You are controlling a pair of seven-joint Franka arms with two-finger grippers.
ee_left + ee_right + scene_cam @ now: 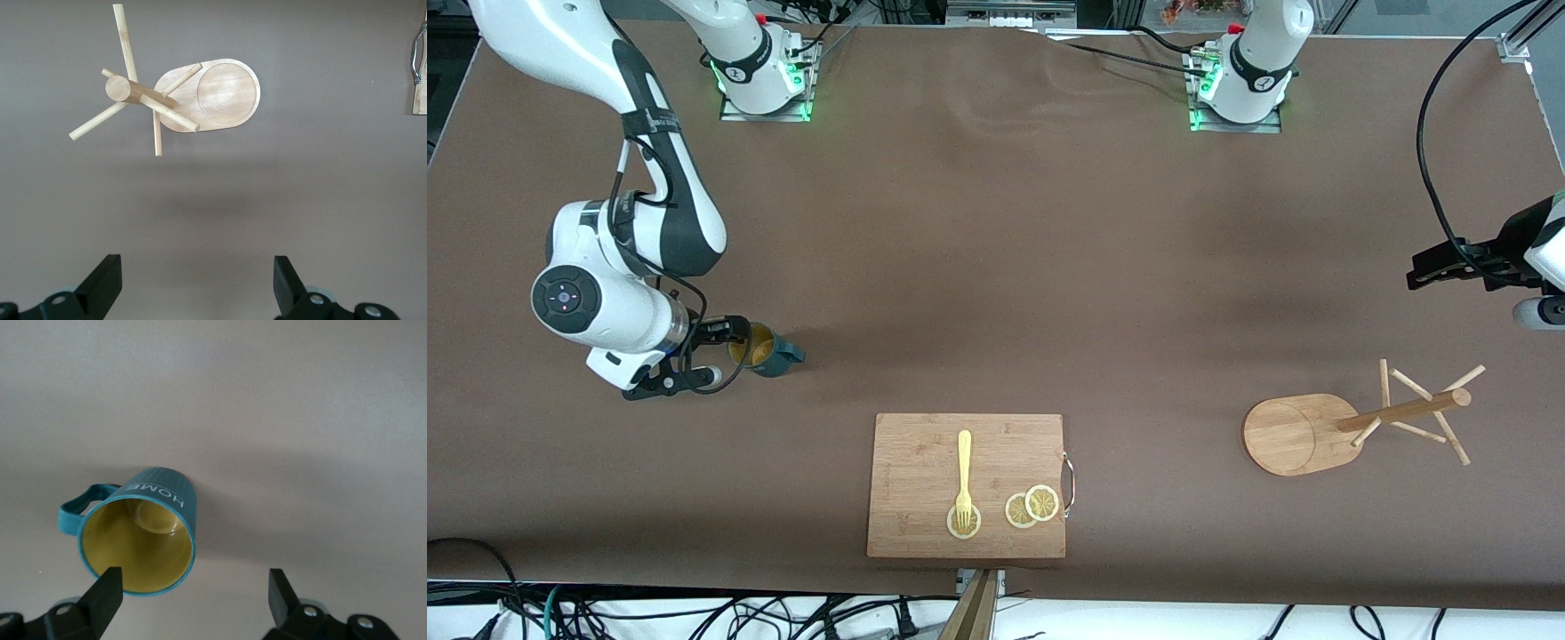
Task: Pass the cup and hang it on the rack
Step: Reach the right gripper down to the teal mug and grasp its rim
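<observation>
The cup (pixel 767 350) stands upright on the brown tabletop (pixel 996 267) toward the right arm's end, at about nine o'clock from the tabletop's middle in the front view. Its yellow inside faces up and its loop handle points toward the middle of the tabletop.

The right pincer (pixel 713 354) is above the cup with its fingers spread wide. In the right wrist view one finger (pixel 107 587) sits over the cup's rim while the other stands clear of the cup's wall, with bare tabletop between them. It grips nothing.

The rack (pixel 1360 420) stands toward the left arm's end, at about four o'clock from the middle. Its rounded base rests flat and its thin pegs fan out from the pole. Bare tabletop surrounds it on all sides.

The left pincer (pixel 1427 269) waits in the air over bare tabletop near the edge at the left arm's end, at about twelve o'clock from the rack. Its fingers (pixel 100 283) are spread and empty.

A cutting board (pixel 967 485) lies near the edge closest to the front camera, at about six o'clock from the middle. On it are a fork (pixel 963 476) and lemon slices (pixel 1032 507). A broad open stretch of tabletop lies between cup and rack, farther from the front camera than the board.
</observation>
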